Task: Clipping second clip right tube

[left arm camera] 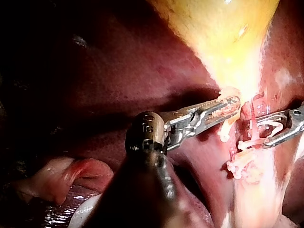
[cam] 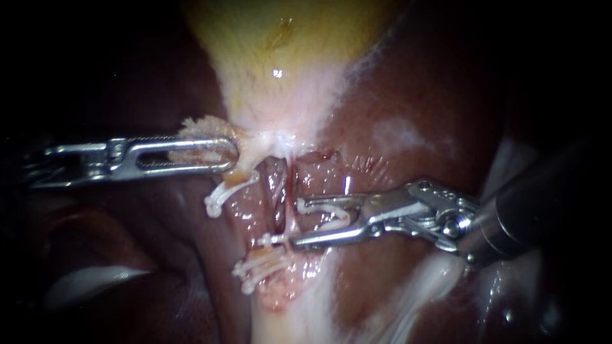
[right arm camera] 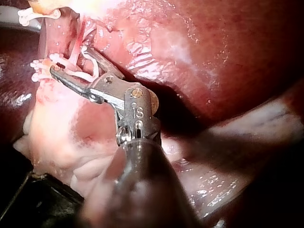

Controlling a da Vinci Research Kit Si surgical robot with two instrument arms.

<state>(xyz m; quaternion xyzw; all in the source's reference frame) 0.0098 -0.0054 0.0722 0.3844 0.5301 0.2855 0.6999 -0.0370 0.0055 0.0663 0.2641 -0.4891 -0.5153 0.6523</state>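
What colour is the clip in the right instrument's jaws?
White; the clip in the right instrument shows best in the endoscope view.

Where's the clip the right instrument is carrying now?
Endoscope view, centre: the open clip sits in the right instrument, beside the tubes, above the lower clips, below the gallbladder.

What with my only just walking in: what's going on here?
Two instruments are working just below the gallbladder, which lies on the liver. The left instrument has its jaws shut on pale tissue at the gallbladder's lower end. The right instrument holds a white clip between its jaws, brought up against the tubes; the clip is not closed yet. Other clips already sit nearby.
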